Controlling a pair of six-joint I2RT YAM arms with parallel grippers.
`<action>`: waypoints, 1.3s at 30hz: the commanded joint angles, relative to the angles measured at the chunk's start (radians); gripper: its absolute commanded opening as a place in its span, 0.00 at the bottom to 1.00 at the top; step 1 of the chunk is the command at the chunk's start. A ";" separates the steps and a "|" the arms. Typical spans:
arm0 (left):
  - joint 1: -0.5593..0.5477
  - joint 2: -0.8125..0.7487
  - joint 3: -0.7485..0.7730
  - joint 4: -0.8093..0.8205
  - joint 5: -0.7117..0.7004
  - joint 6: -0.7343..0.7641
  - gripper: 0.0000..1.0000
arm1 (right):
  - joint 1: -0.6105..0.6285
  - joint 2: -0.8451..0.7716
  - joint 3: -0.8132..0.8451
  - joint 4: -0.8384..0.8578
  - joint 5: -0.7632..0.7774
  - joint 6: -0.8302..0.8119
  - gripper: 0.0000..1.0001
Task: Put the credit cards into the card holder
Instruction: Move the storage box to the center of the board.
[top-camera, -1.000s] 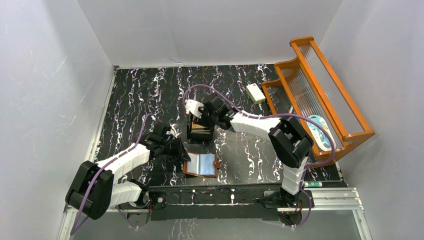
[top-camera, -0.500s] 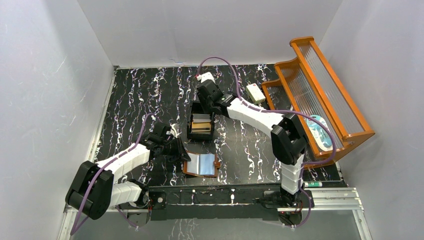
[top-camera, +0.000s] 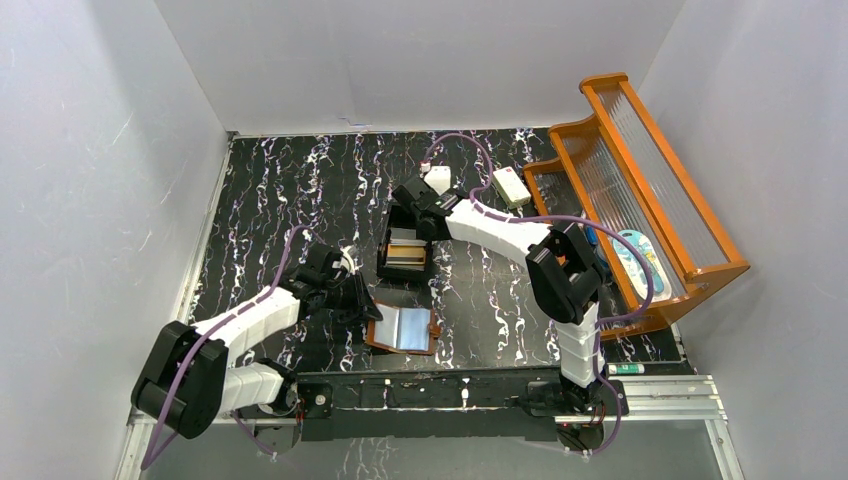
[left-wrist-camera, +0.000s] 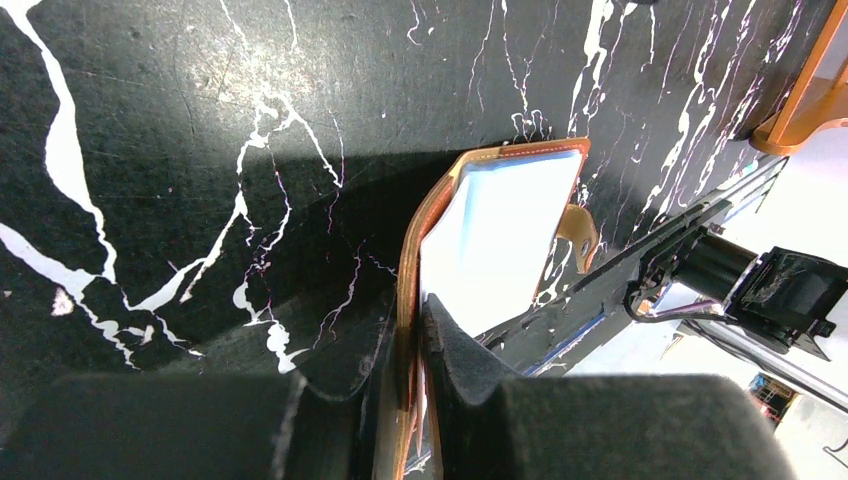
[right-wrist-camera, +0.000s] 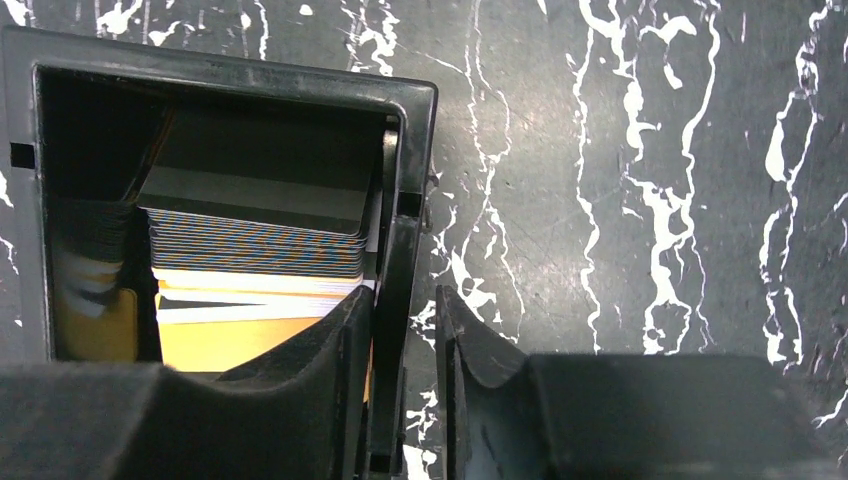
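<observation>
The card holder (top-camera: 405, 328), an open brown leather wallet with pale blue-grey slots, lies near the front edge. My left gripper (top-camera: 365, 308) is shut on its left leather edge; the wrist view shows the edge (left-wrist-camera: 408, 290) pinched between the pads. The credit cards (top-camera: 405, 250) sit stacked in a black box (top-camera: 382, 262); grey, striped, white and orange cards (right-wrist-camera: 260, 245) show there. My right gripper (top-camera: 427, 230) straddles the box's right wall (right-wrist-camera: 400, 200), one finger inside and one outside. Its jaws (right-wrist-camera: 405, 320) are narrowly open, with a gap at the outer finger.
A thick white block with a red mark (top-camera: 511, 186) lies at the back right. An orange wooden rack (top-camera: 640, 190) fills the right side, with a pale blue object (top-camera: 640, 262) on its base. The arms' mounting rail (top-camera: 500, 385) runs along the front.
My right arm swung from the box's back left up and over to its right side and came down astride the right wall. The left arm and card holder have not moved.
</observation>
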 joint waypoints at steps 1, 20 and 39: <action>-0.003 0.005 0.005 0.016 0.028 0.004 0.11 | -0.006 -0.006 -0.009 -0.119 0.055 0.149 0.34; -0.027 0.060 -0.013 0.197 0.064 -0.088 0.10 | 0.051 -0.312 -0.310 -0.449 -0.077 0.753 0.25; -0.032 0.085 -0.001 0.214 0.050 -0.093 0.10 | 0.053 -0.828 -0.641 0.387 -0.268 -0.625 0.64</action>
